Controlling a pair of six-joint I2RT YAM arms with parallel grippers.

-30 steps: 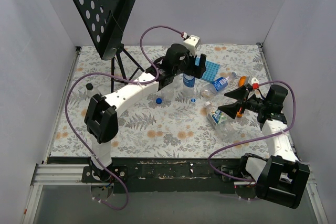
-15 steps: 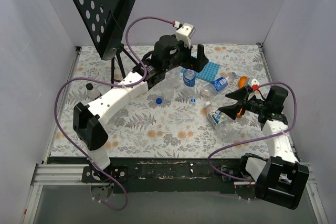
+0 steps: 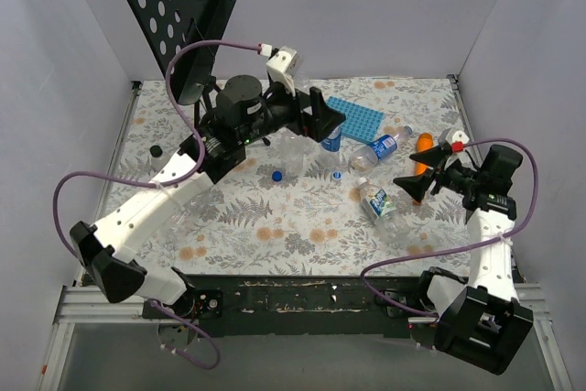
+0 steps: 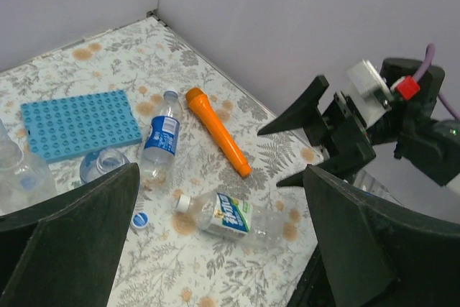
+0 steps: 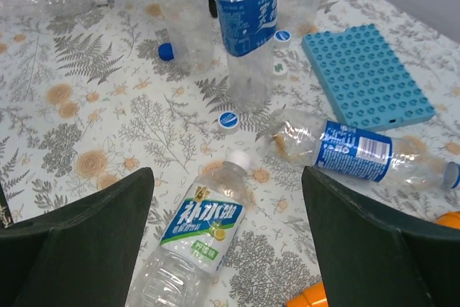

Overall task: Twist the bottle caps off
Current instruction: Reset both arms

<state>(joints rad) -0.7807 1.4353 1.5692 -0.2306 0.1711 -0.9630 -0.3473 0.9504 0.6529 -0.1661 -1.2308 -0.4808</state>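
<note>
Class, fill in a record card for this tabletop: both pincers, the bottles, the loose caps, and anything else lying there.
Left pincer: open, empty, raised above the table
Right pincer: open, empty, hovering near the white-capped bottle
White-capped bottle: lying down, cap on
Upright bottle: blue label, standing
Blue-label bottle: lying beside the blue tray
Loose caps: blue cap and white-rimmed cap, on the table
Orange stick: lying near the wall
</note>
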